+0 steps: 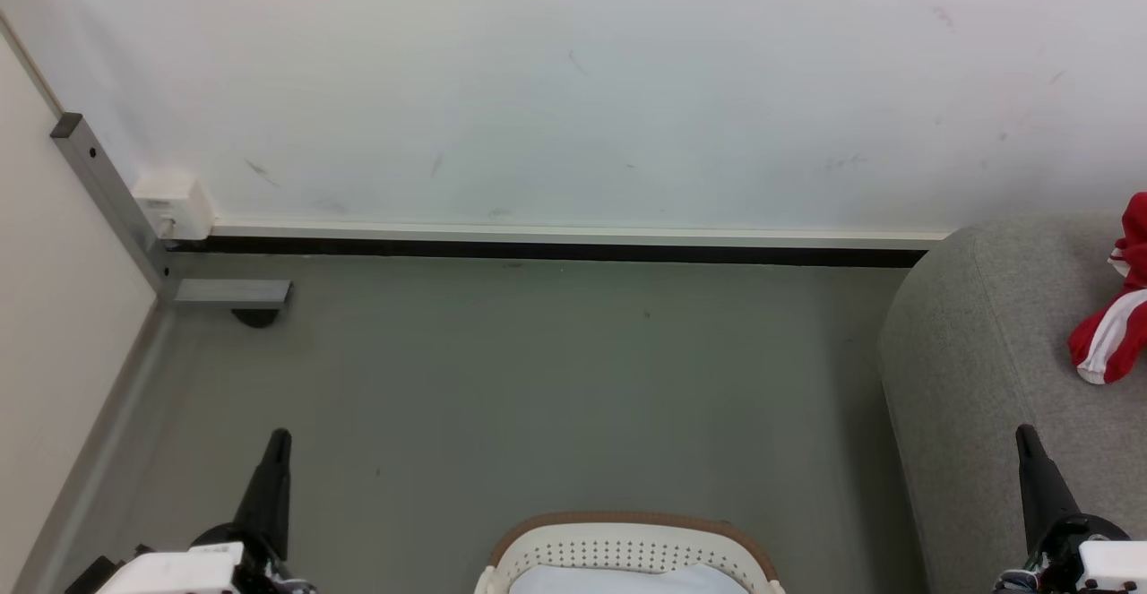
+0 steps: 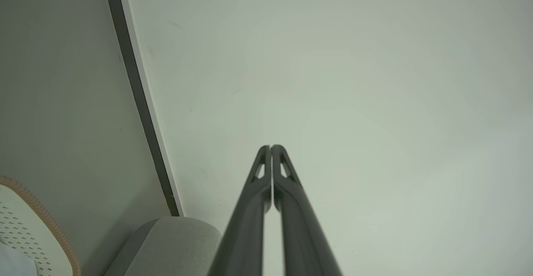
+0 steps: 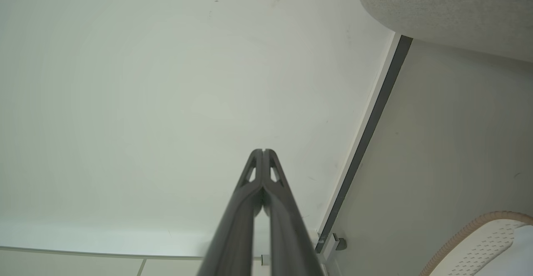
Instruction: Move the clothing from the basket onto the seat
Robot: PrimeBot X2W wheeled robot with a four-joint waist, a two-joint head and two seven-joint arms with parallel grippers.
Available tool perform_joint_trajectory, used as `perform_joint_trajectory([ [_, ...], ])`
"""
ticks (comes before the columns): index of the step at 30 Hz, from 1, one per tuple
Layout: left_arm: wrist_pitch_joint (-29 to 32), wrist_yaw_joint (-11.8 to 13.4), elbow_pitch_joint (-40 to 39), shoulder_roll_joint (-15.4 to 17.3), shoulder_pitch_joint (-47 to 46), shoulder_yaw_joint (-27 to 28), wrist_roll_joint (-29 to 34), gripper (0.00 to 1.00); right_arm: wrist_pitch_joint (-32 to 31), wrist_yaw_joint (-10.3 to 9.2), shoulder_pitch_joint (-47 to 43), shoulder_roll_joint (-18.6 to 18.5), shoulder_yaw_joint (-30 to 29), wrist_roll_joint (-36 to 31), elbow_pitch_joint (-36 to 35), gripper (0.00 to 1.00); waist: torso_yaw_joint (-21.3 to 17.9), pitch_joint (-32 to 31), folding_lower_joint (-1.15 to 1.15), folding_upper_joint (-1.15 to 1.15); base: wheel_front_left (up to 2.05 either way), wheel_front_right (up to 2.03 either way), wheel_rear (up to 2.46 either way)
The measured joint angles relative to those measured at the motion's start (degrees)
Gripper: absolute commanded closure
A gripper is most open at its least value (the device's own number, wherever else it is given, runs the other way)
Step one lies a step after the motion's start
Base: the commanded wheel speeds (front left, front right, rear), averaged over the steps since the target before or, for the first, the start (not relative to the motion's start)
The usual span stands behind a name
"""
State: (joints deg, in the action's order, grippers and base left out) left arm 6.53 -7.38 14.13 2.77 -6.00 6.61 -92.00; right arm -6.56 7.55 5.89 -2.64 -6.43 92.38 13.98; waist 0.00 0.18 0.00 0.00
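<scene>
**Both tools shut and empty; one red garment on the seat**

The left tool (image 1: 279,440) and the right tool (image 1: 1024,434) each have their two fingers pressed flat together, with nothing between them. The basket (image 1: 629,522) stands on the floor (image 1: 538,379) between them, at the bottom edge of the head view. The little of its inside that shows is a pale surface, so I cannot tell whether any clothing is left in it. To the right is the grey seat (image 1: 977,352), and a red garment (image 1: 1114,336) with white stripes lies on it at the picture's edge.

Risks, as I judge them:
- Going into the basket with the fingers together would push the cloth about instead of taking it.
- The right tool is close to the seat's rounded side, so a swing that way could scrape the upholstery.
- The shiny fabric could slide off that curved edge if another piece were dropped near it.

Both arms sit low on either side of the basket. Their fingers point forward toward the white wall (image 1: 573,83).
</scene>
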Motion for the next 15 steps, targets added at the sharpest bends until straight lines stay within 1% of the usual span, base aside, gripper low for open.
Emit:
perform_joint_trajectory([
  [15, 0.0, 0.0, 0.0, 0.0, 0.0, 0.0, 0.0, 1.00, 0.0, 0.00, 0.0, 0.0, 0.0, 0.0, 0.0, 1.00, 0.0, 0.0, 0.00, 0.00, 0.00, 0.00, 0.00],
])
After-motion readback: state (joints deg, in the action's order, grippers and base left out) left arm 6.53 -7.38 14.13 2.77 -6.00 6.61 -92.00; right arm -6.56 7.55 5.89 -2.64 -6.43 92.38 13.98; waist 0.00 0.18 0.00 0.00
